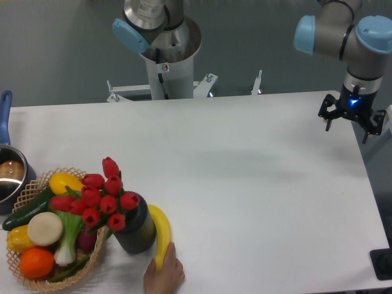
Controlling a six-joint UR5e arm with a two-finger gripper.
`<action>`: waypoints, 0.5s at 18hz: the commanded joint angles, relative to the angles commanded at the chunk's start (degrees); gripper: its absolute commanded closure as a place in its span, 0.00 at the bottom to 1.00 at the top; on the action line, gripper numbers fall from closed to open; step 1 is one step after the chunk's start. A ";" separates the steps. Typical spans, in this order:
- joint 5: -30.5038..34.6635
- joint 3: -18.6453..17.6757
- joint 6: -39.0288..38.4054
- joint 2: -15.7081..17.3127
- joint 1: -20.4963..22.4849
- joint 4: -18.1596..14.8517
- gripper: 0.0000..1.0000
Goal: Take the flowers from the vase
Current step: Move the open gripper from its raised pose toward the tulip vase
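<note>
Table (245,184): I see a white top, with everything clustered at its front-left corner.
Basket (37,278): wicker, holding vegetables and fruit.
Gripper (351,125): far right edge, well apart from the vase; fingers spread, holding nothing.
Flowers (101,196): red tulips, leaning left over the basket.
Vase (136,233): dark cylinder touching the basket.
Banana (162,236): beside the vase, a hand (164,275) on its end.

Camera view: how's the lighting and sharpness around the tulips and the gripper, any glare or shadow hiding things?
Camera view: even, soft light; the red tulips and dark vase are sharp enough, with only a faint shadow across the table. The gripper at right is small and dark with a blue glow, but its jaws are visibly open. The steel pot shows mild glare.
</note>
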 joint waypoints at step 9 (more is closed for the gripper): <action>-1.49 -5.18 -8.87 2.11 -5.09 2.71 0.00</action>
